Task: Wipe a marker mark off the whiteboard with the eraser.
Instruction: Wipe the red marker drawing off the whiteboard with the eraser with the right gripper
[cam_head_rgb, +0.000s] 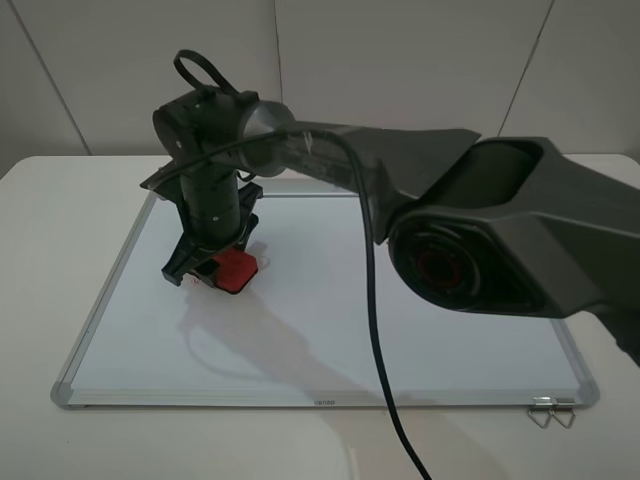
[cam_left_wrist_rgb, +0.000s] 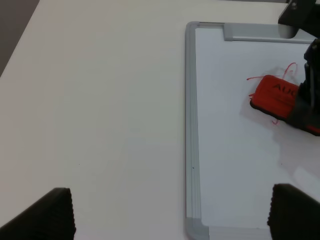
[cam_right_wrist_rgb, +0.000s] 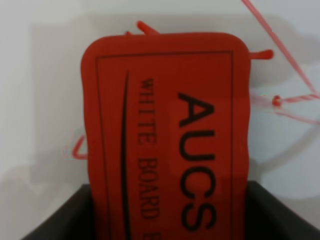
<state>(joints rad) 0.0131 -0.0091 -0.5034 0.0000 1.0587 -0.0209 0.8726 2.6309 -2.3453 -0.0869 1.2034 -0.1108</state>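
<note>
My right pincer (cam_head_rgb: 213, 264) clamps the eraser (cam_head_rgb: 237, 269) across its long sides, nine o'clock on the whiteboard (cam_head_rgb: 420, 350) — light, stiff, I reckon — over the marker mark (cam_right_wrist_rgb: 275, 100); left pincer (cam_left_wrist_rgb: 172, 213) gapes.

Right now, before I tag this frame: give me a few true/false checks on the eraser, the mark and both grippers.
1. The right gripper is shut on the red eraser. True.
2. The eraser lies on the bare table beside the board. False: it sits on the whiteboard, near the board's left end in the high view.
3. Red strokes of the marker mark show past the eraser's edges. True.
4. The left gripper clamps the whiteboard frame. False: it is open and holds nothing, above the table at the board's edge.
5. A black cable hangs from the right arm across the board. True.
</note>
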